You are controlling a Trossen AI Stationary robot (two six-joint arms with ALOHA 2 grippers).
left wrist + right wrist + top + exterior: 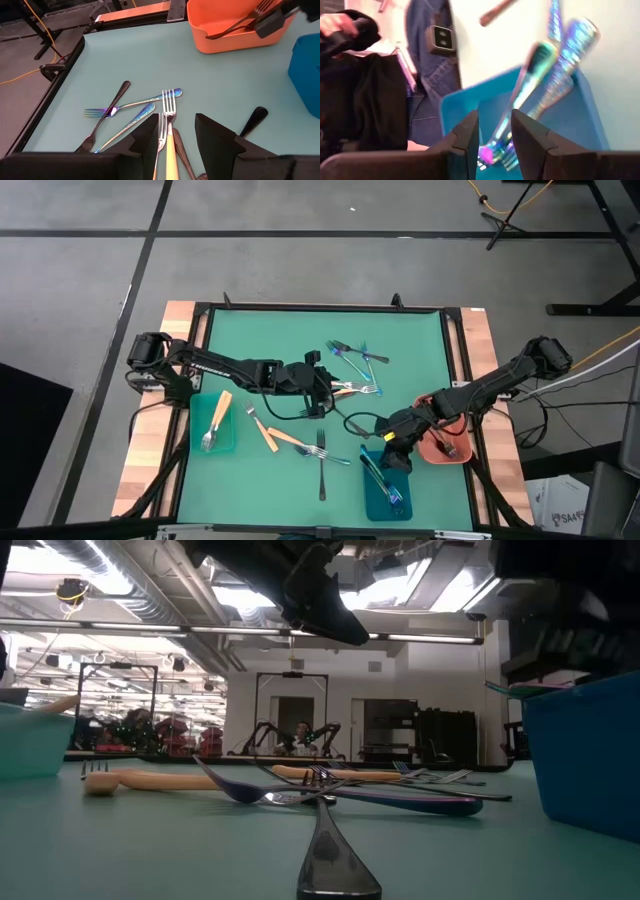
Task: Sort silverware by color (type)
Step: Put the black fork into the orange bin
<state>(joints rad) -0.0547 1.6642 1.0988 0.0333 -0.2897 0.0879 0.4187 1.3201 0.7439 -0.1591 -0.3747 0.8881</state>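
We note the near edge first: the blue tray (383, 492) sits at the near right of the green surface (280, 330), with iridescent blue-teal pieces (385, 485) lying in it. The right pincer (393, 452) hovers just over the far end of this tray; in its wrist view its fingers (470, 137) stand slightly apart with an iridescent utensil (530, 85) in the gap between them, handle leaning against the tray rim. We cannot tell whether the fingers actually press it.

Left of the blue tray, a silver fork (321, 460) lies on the surface. Farther left, two orange-handled pieces (272, 436) lie loose, and the teal tray (212, 423) at the near left holds one orange-handled spoon (215, 420).

Right of the right pincer, the salmon-red tray (447, 442) holds dark utensils (240, 22).

At mid-surface the left pincer (322, 392) hangs well above a cluster of silverware. Its fingers (147, 142) are parted, high above an orange-handled fork (169, 125) that lies flat on the surface; no contact is visible.

Beyond it, iridescent pieces (135, 105) and a dark spoon (107, 112) lie crossed, with bare green surface farther back.
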